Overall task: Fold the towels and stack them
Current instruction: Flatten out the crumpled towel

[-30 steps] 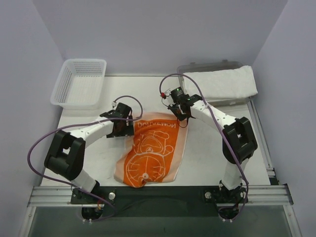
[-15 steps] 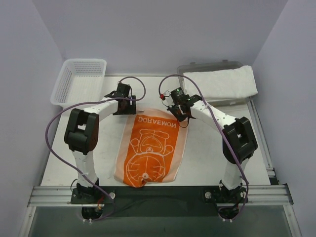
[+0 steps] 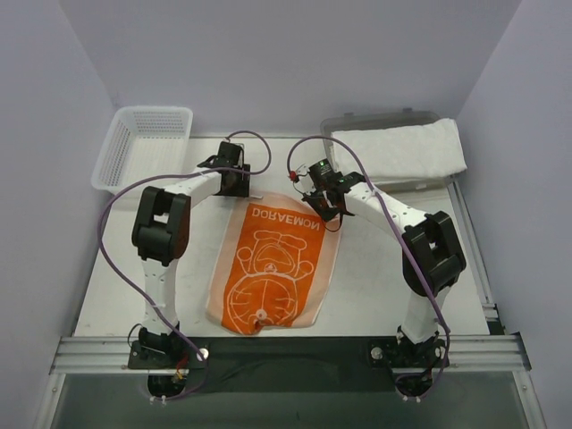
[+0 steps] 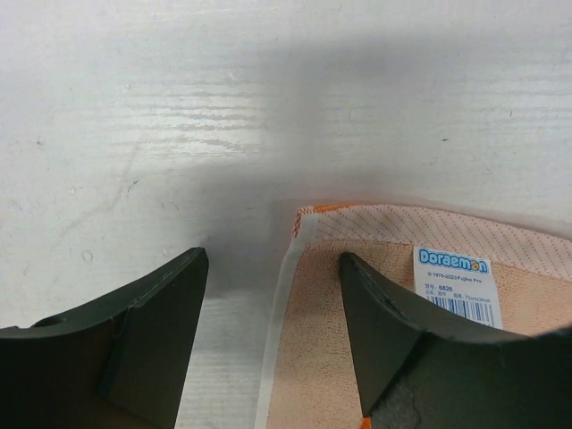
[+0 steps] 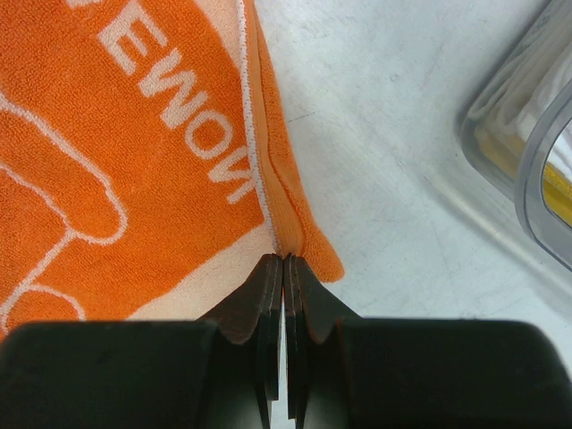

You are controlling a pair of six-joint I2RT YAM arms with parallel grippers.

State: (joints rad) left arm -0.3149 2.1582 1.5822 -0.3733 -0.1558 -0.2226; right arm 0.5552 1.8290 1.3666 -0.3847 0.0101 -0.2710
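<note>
An orange-and-white towel (image 3: 273, 264) with a cartoon cat and lettering lies flat on the table, a little crumpled at its near edge. My left gripper (image 3: 235, 186) is over its far left corner, open. In the left wrist view the jaws (image 4: 273, 257) straddle the towel's pale underside edge (image 4: 313, 340), one finger over the cloth and one over bare table. My right gripper (image 3: 323, 206) is shut on the towel's far right corner; the right wrist view shows the orange hem (image 5: 284, 201) pinched at the closed tips (image 5: 283, 259). A folded white towel (image 3: 402, 152) lies at the back right.
A white mesh basket (image 3: 143, 150) stands at the back left. A grey translucent tray (image 3: 375, 121) holds the white towel, and its rim (image 5: 527, 152) lies to the right of my right gripper. A printed label (image 4: 454, 284) is sewn near the towel's left corner.
The left arm has swung from the towel's left side up to its far left corner, and its jaws have narrowed a little. The right arm has stayed put.
</note>
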